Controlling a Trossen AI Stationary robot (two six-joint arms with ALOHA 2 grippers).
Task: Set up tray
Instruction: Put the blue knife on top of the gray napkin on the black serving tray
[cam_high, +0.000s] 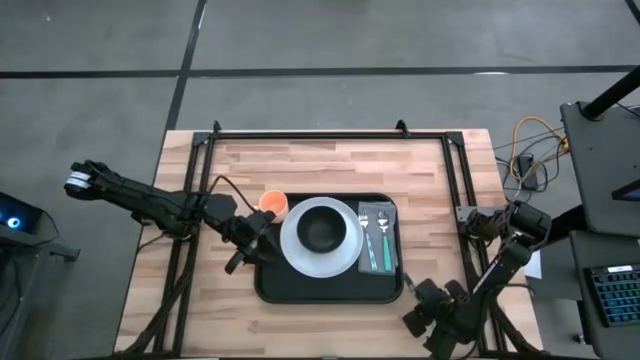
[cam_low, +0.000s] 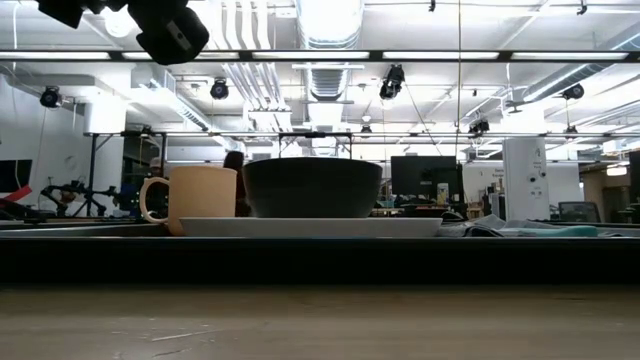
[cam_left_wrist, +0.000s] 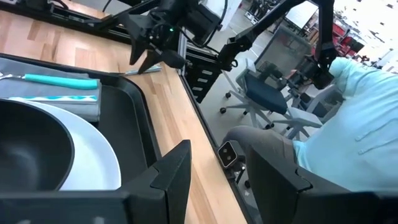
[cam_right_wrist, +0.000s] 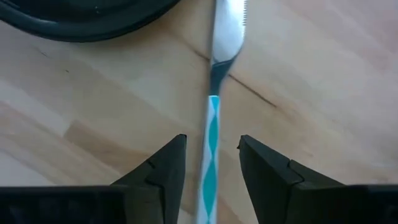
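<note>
High view, one tray (cam_high: 262, 285), one plate (cam_high: 295, 255), one bowl (cam_high: 321, 232), one mug (cam_high: 273, 204), both fingers apart.

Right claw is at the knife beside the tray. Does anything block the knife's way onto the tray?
Nothing besides the tray's own raised rim. The knife lies on bare wood just outside the tray, its handle between the fingers of the open right claw, with no other object between them.

Both arms are showing as dark, slim, jointed limbs. The left arm (cam_high: 150, 200) is wearing a white-and-blue band near its outer end, with a thin black cable looping beside it. The right gripper (cam_right_wrist: 210, 165) is presenting two black, angular, matte fingers.
</note>
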